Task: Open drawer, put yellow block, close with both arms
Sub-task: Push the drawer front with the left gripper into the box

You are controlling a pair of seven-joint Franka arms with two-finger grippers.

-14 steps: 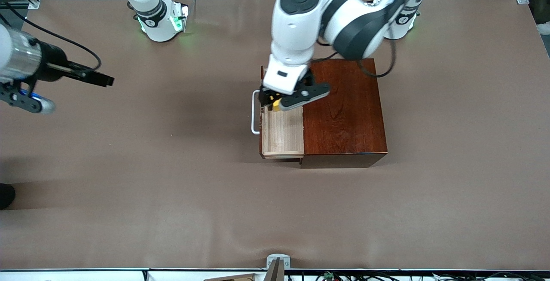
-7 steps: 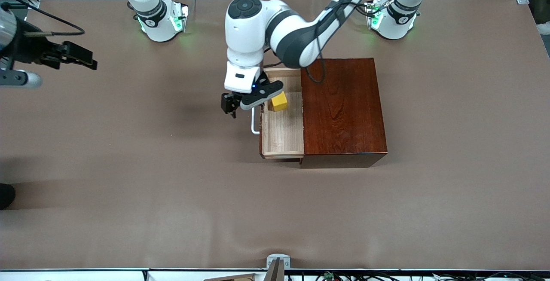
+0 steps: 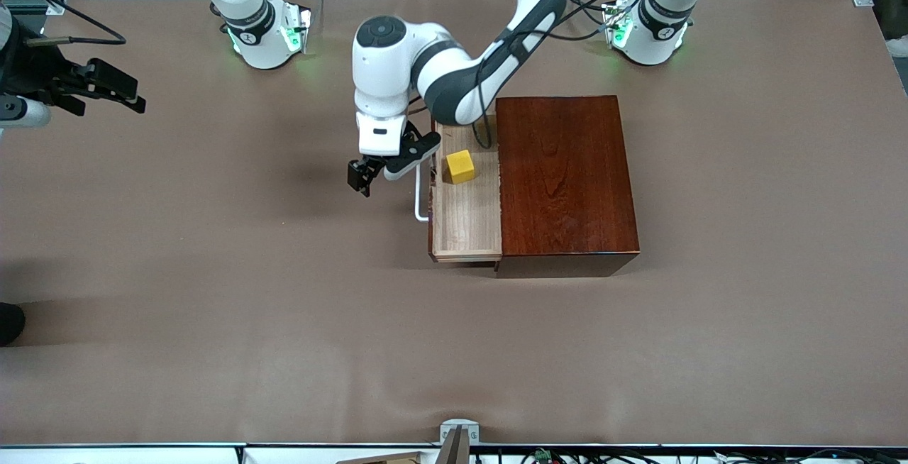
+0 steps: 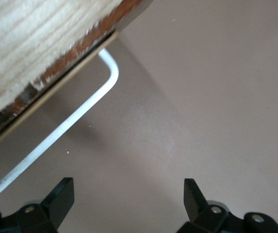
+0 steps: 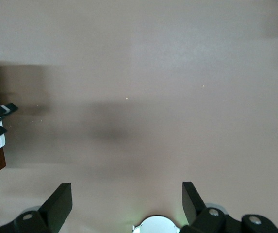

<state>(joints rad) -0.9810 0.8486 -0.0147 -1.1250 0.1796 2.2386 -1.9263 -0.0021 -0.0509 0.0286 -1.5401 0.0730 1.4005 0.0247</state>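
Resting in the pulled-out sliding drawer (image 3: 466,208) of a dark glossy reddish-brown wooden box (image 3: 566,177), the small plain yellow cube (image 3: 460,166) sits on the pale light-wood floor, in the part of the tray farther from the front camera; nothing else lies in the tray. The drawer juts toward the right arm's end of the brown table (image 3: 213,272), and its white loop handle (image 3: 420,194) stands off the dark front panel.

The left claw (image 3: 360,176) hangs over bare table just beside that handle — apart from it, not touching. Its two black fingers (image 4: 61,196) are spread wide with nothing between them; the left wrist view shows the handle and a strip of the drawer's pale wood.

The right claw (image 3: 113,88) waits at the right arm's end of the table, well apart from the box — its fingers (image 5: 61,199) are also wide apart and empty, over bare table.
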